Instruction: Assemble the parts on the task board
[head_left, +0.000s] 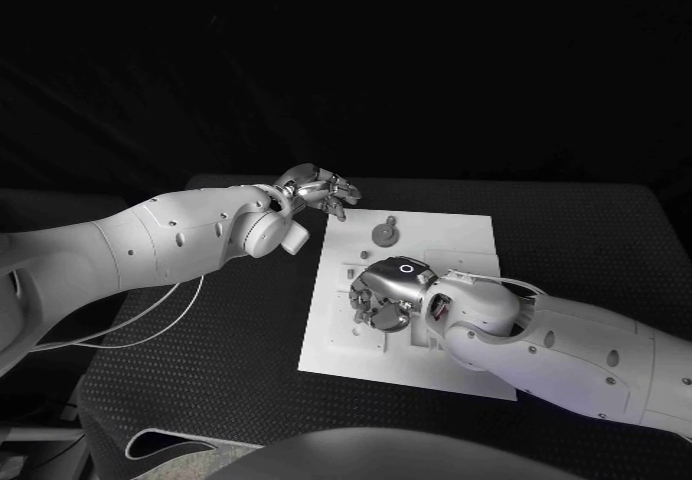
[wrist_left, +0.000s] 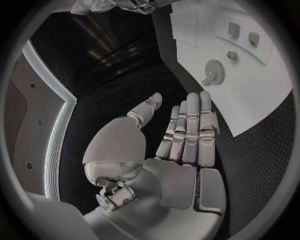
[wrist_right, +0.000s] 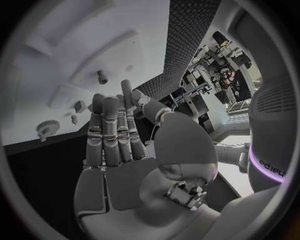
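Left robot hand (head_left: 320, 189): open, fingers straight, holding nothing, off the task board's (head_left: 447, 235) far corner
Right robot hand (head_left: 387, 296): over the board's middle, fingers curled, holding a small part
Gear part (head_left: 385, 233): on the board, between both hands

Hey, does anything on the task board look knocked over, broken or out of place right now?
Nothing stands out. The task board lies flat on the table, a gear-like part rests flat near its far edge, and the right hand holds a small part.
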